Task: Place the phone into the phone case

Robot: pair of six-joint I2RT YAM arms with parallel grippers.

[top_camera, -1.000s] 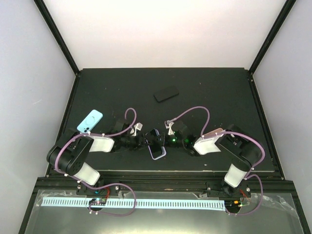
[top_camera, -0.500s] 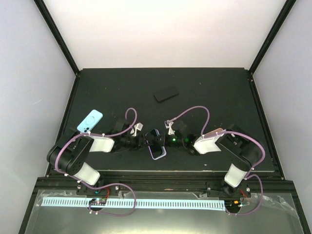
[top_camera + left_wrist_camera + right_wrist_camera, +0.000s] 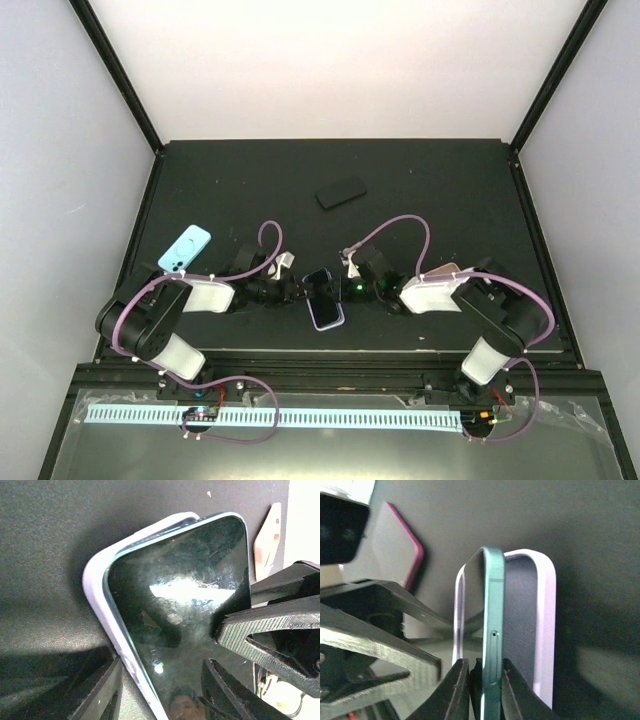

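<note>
Phone (image 3: 492, 630) tilted edge-up in lavender phone case (image 3: 546, 630) at table's (image 3: 450, 180) 6 o'clock, pinched narrowly by right gripper (image 3: 485, 666) for pressing home; left gripper (image 3: 162, 680), half-spread at 9 o'clock, straddling both as brace, hold unclear.

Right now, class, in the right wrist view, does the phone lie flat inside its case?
No: the green phone stands tilted on edge in the lilac case, pinched by the right hand.
</note>
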